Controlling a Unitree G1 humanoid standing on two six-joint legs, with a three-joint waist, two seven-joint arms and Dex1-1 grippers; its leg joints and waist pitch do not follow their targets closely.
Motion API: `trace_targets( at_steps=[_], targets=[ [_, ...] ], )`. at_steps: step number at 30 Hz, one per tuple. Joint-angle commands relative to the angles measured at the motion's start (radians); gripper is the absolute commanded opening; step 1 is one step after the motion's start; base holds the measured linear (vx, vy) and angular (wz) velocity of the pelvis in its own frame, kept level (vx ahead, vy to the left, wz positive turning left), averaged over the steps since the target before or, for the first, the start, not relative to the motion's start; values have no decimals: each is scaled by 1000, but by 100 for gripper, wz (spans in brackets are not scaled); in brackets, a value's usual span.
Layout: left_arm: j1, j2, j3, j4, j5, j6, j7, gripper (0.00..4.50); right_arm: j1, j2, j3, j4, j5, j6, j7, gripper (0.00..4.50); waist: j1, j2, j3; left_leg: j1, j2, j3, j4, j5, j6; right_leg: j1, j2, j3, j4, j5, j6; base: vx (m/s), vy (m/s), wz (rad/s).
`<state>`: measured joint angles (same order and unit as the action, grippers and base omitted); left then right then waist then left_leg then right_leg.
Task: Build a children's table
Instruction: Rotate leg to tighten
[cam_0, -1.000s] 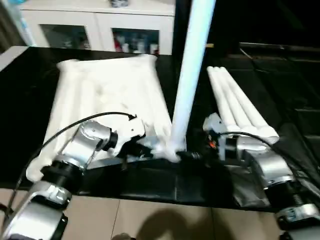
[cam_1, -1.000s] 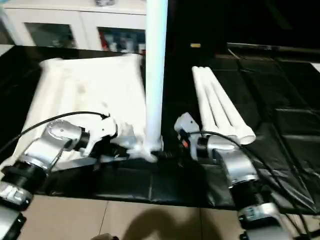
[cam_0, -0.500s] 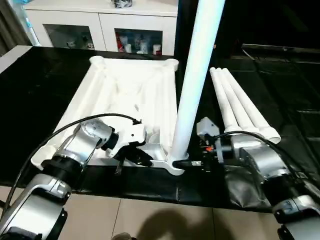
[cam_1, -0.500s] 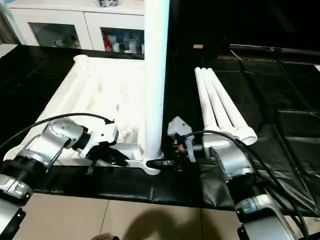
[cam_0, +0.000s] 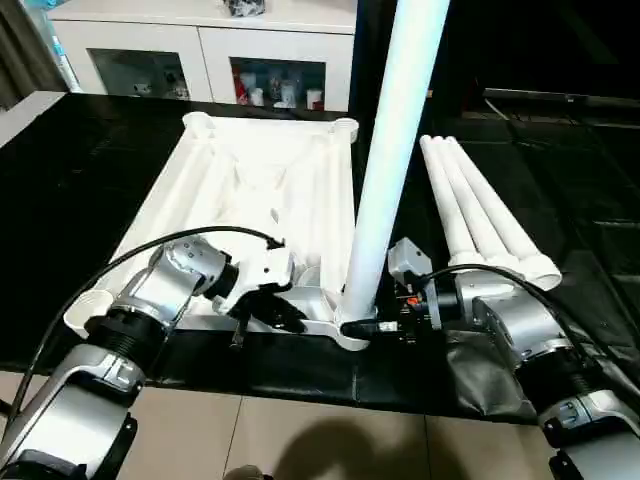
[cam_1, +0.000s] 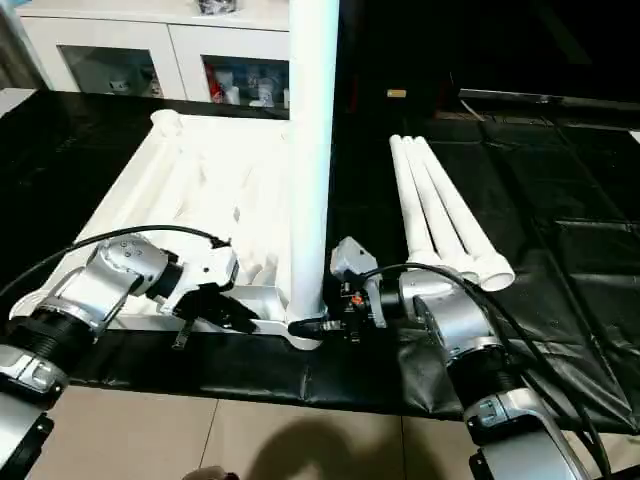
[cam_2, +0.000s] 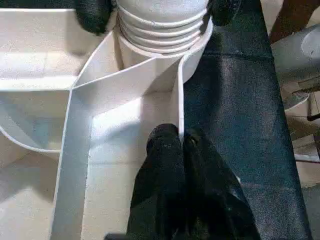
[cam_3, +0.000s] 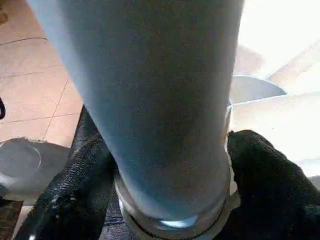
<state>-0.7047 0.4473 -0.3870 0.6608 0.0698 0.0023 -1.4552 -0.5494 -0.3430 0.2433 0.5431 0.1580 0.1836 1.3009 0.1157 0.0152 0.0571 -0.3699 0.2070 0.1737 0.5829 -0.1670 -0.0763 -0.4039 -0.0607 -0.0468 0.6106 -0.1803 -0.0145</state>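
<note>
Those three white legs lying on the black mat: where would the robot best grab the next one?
Probably the outermost of the spare legs, mid-shaft, from above with fingers straddling its round sides. They lie flat, packed side by side, so only the outer leg offers a free flank.

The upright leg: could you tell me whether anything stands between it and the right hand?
Nothing visible does. The right hand has a black finger on each side of the upright leg just above its threaded base, which sits in the near corner socket of the table top.
</note>
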Motion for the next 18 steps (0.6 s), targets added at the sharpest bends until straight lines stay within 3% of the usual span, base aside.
trace_targets(
  at_steps=[1,6,11,13,14,16,18],
  targets=[
    [-8,-17,-24,0,-4,-5,-38,0,-8,-3,-1,8,3,-8,2,325,-4,0,-73,15,24,0,-62,-218,19,51,-69,36,-66,-167,-239,0,0,0],
    [-6,-19,-18,1,-10,2,-35,0,-1,6,-6,2,12,-1,0,286,-4,1,-73,15,24,0,-62,-222,17,51,-69,36,-66,-173,-237,0,0,0],
    [-3,-45,26,-2,-26,67,53,0,6,39,-40,-3,34,23,-58,277,-5,1,-71,15,22,-1,-63,-233,13,51,-69,36,-69,-202,-233,0,0,0],
    [-2,-73,67,-10,-40,125,136,0,9,61,-51,2,19,35,-136,277,-8,1,-69,18,23,0,-63,-235,5,48,-70,38,-70,-210,-233,0,0,0],
    [3,-104,111,-34,-53,193,235,0,7,100,-59,19,-19,26,-263,277,-12,5,-69,15,22,-2,-64,-232,-5,48,-71,38,-69,-219,-229,0,0,0],
    [7,-121,132,-49,-60,232,283,0,2,124,-69,35,-30,36,-331,276,-20,0,-68,16,18,-5,-65,-246,-17,48,-73,36,-75,-265,-217,0,0,0],
    [18,-152,167,-84,-74,296,356,0,-13,176,-95,73,-42,31,-452,276,-34,-2,-68,6,15,-7,-67,-230,-17,54,-73,36,-74,-266,-208,0,0,0]
  ],
)
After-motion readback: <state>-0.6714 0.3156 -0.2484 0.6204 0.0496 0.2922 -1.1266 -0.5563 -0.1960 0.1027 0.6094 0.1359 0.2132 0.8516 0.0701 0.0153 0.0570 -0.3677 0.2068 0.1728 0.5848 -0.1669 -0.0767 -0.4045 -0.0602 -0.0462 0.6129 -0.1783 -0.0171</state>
